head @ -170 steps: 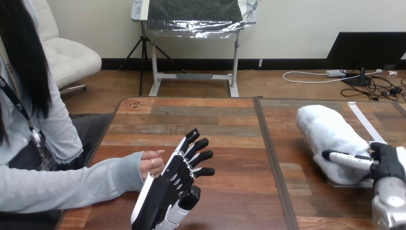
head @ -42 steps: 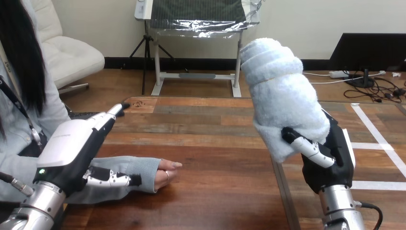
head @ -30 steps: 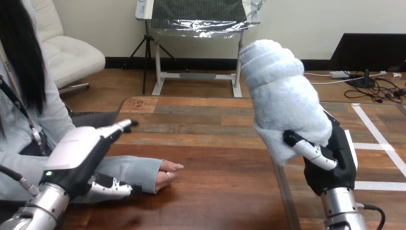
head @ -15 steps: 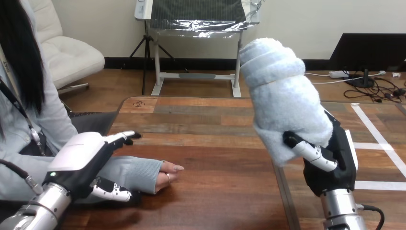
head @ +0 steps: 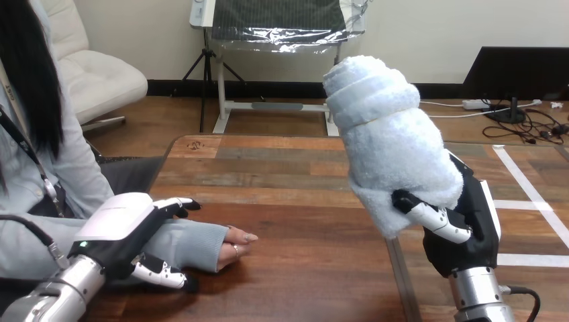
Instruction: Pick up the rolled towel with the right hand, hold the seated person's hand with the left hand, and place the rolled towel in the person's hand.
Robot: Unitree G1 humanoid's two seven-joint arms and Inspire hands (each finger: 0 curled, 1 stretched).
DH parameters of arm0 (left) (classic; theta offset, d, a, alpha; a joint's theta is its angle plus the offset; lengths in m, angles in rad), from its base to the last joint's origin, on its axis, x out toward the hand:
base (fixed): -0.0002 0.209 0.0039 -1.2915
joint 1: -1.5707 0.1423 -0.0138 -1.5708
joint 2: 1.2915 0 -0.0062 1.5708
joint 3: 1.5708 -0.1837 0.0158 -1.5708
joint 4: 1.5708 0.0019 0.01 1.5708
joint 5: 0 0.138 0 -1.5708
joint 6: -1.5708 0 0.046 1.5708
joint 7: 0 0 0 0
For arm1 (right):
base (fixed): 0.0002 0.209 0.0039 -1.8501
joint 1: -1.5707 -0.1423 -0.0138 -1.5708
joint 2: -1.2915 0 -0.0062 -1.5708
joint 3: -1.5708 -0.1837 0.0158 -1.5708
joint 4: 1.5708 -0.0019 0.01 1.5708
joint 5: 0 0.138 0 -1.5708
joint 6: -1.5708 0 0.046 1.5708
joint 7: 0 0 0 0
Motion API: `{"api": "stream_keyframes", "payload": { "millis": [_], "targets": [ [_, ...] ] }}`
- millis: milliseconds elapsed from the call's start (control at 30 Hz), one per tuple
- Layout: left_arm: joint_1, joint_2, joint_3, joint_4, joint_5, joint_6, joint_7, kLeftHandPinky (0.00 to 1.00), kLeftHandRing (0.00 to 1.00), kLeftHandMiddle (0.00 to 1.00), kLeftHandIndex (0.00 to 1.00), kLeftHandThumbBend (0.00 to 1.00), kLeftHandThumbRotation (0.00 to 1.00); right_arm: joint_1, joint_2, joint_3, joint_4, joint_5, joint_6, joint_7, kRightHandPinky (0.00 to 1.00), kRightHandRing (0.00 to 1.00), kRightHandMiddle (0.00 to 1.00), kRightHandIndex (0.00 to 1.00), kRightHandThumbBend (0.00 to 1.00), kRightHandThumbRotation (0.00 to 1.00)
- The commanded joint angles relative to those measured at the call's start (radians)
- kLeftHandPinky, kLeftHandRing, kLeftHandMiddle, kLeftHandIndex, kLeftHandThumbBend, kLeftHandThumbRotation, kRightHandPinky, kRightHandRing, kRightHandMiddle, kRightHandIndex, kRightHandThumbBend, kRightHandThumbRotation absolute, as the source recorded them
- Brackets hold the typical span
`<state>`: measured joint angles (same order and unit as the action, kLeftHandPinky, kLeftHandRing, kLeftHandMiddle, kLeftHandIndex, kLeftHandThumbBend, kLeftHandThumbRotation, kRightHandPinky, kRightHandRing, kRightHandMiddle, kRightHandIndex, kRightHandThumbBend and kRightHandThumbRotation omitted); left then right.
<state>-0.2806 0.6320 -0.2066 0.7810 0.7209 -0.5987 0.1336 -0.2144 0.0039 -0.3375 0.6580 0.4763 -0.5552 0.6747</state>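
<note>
My right hand point(head: 464, 233) is shut on the white rolled towel point(head: 391, 144) and holds it upright, well above the table right of the middle. The person's hand point(head: 236, 242) rests on the wooden table point(head: 295, 201) at the lower left, its fingers loosely curled, a grey sleeve point(head: 191, 243) reaching to the wrist. My left hand point(head: 119, 233) lies over that sleeve just behind the wrist. Its fingers point(head: 178, 203) reach nearly straight across the far side, and its thumb point(head: 160, 274) sits along the near side. I see no closed grasp round the forearm.
A dark seam point(head: 396, 272) runs front to back across the table under the towel. White tape strips point(head: 530, 194) mark the right part. The person's torso is at the left edge of the table.
My left hand has come down and to the left, onto the person's sleeve. The towel in my right hand has been lifted off the table and turned upright.
</note>
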Motion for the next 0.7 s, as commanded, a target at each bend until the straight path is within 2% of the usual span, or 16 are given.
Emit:
{"api": "stream_keyframes", "payload": {
  "millis": [0, 200, 667],
  "targets": [
    [-0.087, 0.025, -0.029, 0.047, 0.015, -0.004, 0.037, 0.71, 0.76, 0.80, 0.83, 1.00, 0.33, -0.029, 0.010, 0.015, -0.091, 0.031, 0.007, 0.009, 0.19, 0.24, 0.35, 0.35, 0.69, 0.00],
    [-0.111, 0.022, -0.056, 0.104, 0.028, -0.011, 0.070, 0.70, 0.75, 0.79, 0.82, 1.00, 0.33, -0.011, 0.012, 0.023, -0.128, 0.051, 0.027, 0.019, 0.19, 0.24, 0.35, 0.36, 0.69, 0.00],
    [-0.158, 0.015, -0.123, 0.202, 0.070, 0.019, 0.113, 0.70, 0.74, 0.78, 0.82, 1.00, 0.34, 0.023, 0.009, 0.038, -0.182, 0.065, 0.040, 0.023, 0.19, 0.24, 0.35, 0.35, 0.71, 0.00]
  ]
}}
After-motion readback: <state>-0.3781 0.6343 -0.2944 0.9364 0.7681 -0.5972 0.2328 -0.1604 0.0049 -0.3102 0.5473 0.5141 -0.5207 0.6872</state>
